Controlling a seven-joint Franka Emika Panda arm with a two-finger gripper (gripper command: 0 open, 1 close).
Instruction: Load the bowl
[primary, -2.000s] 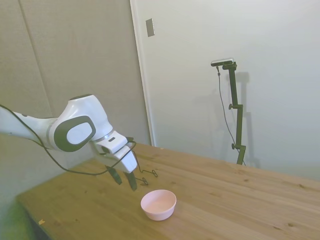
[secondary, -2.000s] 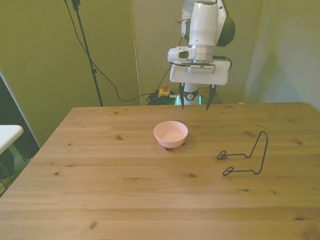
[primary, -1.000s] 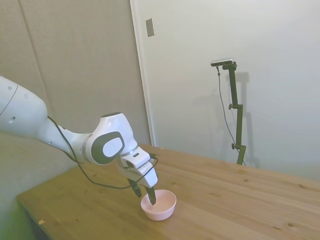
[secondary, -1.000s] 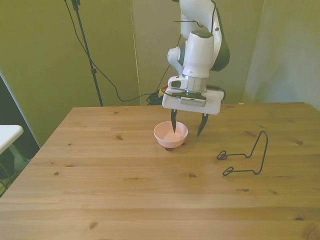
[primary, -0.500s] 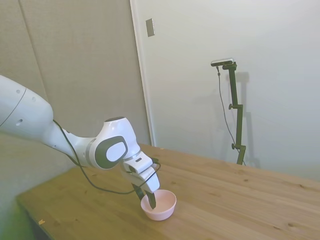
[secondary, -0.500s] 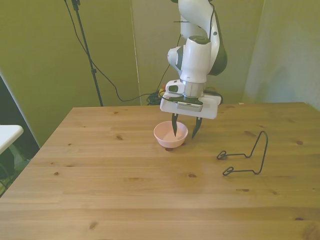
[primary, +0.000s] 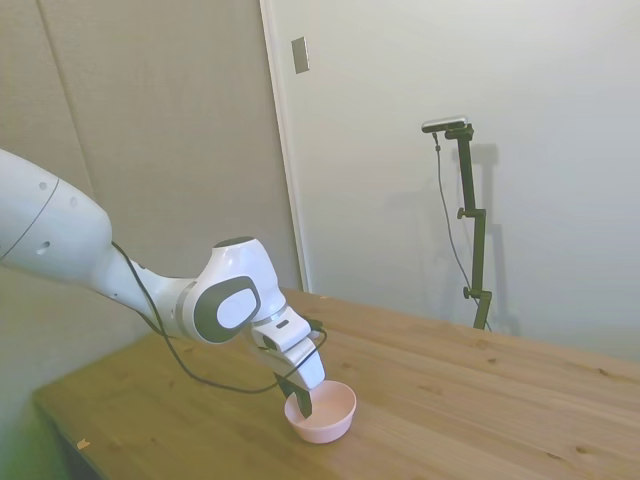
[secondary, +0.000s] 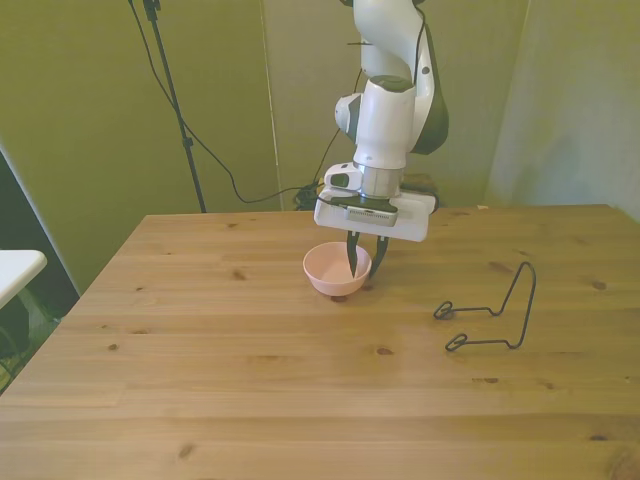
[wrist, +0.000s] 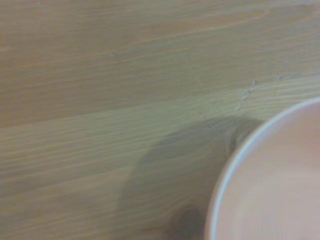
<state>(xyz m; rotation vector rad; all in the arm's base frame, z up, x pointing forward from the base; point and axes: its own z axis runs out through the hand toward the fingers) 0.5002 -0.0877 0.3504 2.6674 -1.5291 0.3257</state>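
Note:
The small pale pink bowl (secondary: 325, 271) stands on the wooden table (secondary: 250, 380), a little behind its middle in the front view. My gripper (secondary: 364, 262) reaches down over the bowl's rim on the front view's right, with one finger inside the bowl and the other outside. The jaws are narrowed onto that rim. From the side, the bowl (primary: 332, 415) sits under the gripper (primary: 304, 403), and one dark finger dips into it. Close up, the wrist view holds part of the bowl's rim and pink inside (wrist: 280, 190) beside bare wood.
A thin dark wire stand (secondary: 495, 312) lies on the table toward the front view's right, apart from the bowl. A black tripod leg and cables (secondary: 185, 130) are behind the table's far edge.
The arm came down from above the table's far side to the bowl. Its fingers have drawn together on the rim, and the bowl has shifted slightly toward the front view's left.

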